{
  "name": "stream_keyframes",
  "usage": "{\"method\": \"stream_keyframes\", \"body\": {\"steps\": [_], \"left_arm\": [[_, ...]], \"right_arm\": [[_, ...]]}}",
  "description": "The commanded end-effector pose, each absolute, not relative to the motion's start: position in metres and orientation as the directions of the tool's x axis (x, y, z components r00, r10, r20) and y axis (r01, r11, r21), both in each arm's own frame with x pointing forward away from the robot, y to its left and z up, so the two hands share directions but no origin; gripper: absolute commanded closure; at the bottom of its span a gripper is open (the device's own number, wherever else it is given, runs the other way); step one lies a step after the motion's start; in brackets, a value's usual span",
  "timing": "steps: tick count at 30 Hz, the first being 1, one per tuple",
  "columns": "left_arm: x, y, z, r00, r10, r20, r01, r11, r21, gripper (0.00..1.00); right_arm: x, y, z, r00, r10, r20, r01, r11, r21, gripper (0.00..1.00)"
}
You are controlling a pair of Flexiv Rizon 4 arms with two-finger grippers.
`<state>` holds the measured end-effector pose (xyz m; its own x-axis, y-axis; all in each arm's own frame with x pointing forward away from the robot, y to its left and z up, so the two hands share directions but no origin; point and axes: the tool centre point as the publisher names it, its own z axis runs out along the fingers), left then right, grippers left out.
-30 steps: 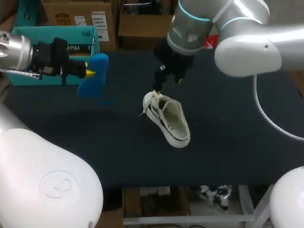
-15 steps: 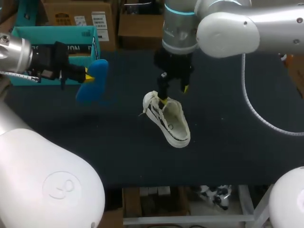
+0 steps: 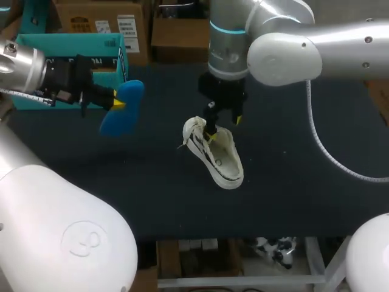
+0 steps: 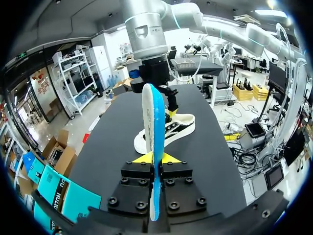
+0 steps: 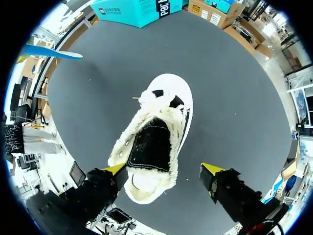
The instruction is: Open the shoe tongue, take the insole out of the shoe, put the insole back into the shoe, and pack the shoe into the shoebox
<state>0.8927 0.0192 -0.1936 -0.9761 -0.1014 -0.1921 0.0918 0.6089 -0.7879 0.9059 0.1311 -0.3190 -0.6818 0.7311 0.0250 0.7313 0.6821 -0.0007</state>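
With my left gripper [image 4: 155, 159] pinching the blue insole [image 3: 121, 112] aloft near the teal shoebox [image 3: 67, 48] and my right gripper [image 3: 223, 125] spread over the white shoe [image 3: 217, 155] at mid-table, I judge reinsertion comes next, which calls for steadying that shoe.

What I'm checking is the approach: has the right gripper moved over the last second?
Yes. Against the shoe, which stayed put, the right gripper has shifted from the shoe's far end nearer the robot, to over its opening.
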Motion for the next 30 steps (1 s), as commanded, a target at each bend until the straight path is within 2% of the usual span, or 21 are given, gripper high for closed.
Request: {"method": "stream_keyframes", "body": {"steps": [1, 26, 27, 28, 29, 30], "left_arm": [[0.896, 0.014, -0.192, -0.991, 0.129, -0.014, 0.093, 0.626, -0.774, 1.00], [0.904, 0.000, -0.196, -0.993, 0.122, -0.003, 0.080, 0.633, -0.770, 1.00], [0.904, 0.000, -0.197, -0.993, 0.121, -0.003, 0.080, 0.634, -0.769, 1.00], [0.905, 0.000, -0.198, -0.993, 0.120, -0.003, 0.079, 0.635, -0.769, 1.00], [0.905, 0.000, -0.198, -0.993, 0.119, -0.002, 0.078, 0.635, -0.768, 1.00], [0.905, 0.000, -0.199, -0.993, 0.118, -0.002, 0.077, 0.636, -0.768, 1.00]], "right_arm": [[0.901, 0.125, -0.326, -0.680, 0.733, 0.023, 0.733, 0.680, 0.021, 0.00], [0.912, 0.116, -0.343, -0.677, 0.734, 0.046, 0.736, 0.677, 0.020, 0.00], [0.914, 0.116, -0.346, -0.676, 0.735, 0.051, 0.737, 0.676, 0.015, 0.04], [0.916, 0.116, -0.347, -0.676, 0.735, 0.051, 0.737, 0.676, 0.015, 0.35], [0.918, 0.115, -0.348, -0.678, 0.734, 0.053, 0.735, 0.678, 0.017, 0.54], [0.920, 0.115, -0.349, -0.675, 0.736, 0.053, 0.738, 0.675, 0.009, 0.65]]}}
